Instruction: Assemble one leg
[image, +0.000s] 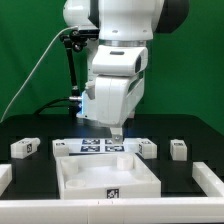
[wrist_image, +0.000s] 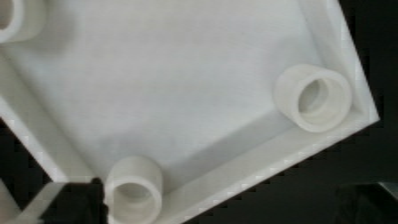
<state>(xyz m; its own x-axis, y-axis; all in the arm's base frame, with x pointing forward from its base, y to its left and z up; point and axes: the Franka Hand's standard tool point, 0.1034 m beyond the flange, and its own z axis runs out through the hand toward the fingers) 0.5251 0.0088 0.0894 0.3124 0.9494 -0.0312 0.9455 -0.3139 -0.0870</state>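
Observation:
Small white legs with marker tags lie on the black table: two (image: 25, 148) at the exterior view's left, two (image: 147, 149) (image: 179, 149) at its right. The large white tray-shaped piece (image: 70, 183) lies in front, in the middle. My gripper (image: 117, 140) hangs just above the tray's back rim, touching no leg. In the wrist view the gripper (wrist_image: 210, 205) is open and empty, its dark fingers (wrist_image: 59, 200) wide apart outside the tray's rim. Round sockets (wrist_image: 320, 97) (wrist_image: 139, 192) stand in the tray's corners. No leg shows in the wrist view.
The marker board (image: 92, 147) lies flat just behind the tray, under the arm. More white parts sit at the table's front edges, one at the exterior view's right (image: 210, 180) and one at its left (image: 4, 180). A black cable hangs behind the arm.

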